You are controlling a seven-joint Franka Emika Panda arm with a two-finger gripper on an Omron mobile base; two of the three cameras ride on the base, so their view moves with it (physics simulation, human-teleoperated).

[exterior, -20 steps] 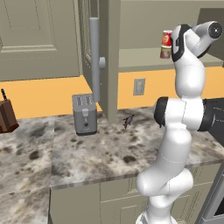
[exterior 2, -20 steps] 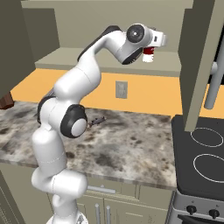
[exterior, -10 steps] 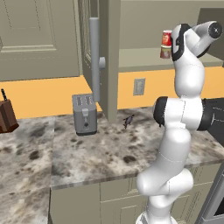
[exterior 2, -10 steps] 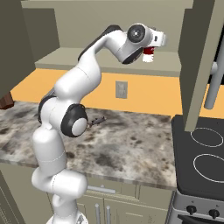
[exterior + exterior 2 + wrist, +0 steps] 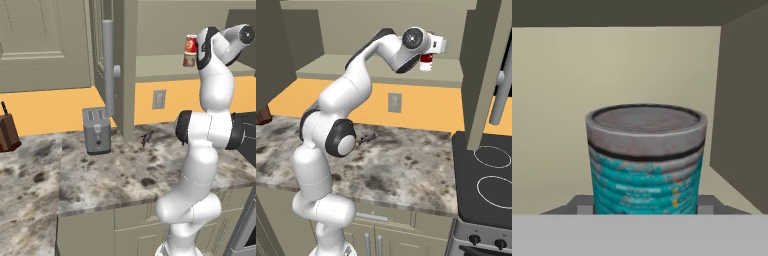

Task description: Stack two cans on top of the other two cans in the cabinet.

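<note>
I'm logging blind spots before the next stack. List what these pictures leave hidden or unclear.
- Gripper jaws: in both base views the arm's own hand covers them; open or shut cannot be told.
- Teal-blue can: in the hand view the gripper's own body hides its base, so what it rests on is unseen.
- Red can: left base view, label too small to read.

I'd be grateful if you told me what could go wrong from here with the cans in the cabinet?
The red can already sits stacked on the brown can right beside the arm, so a swing could topple it. The teal can sits close before the hand; its grip is hidden, so it might slip. The open cabinet door hangs nearby.
</note>
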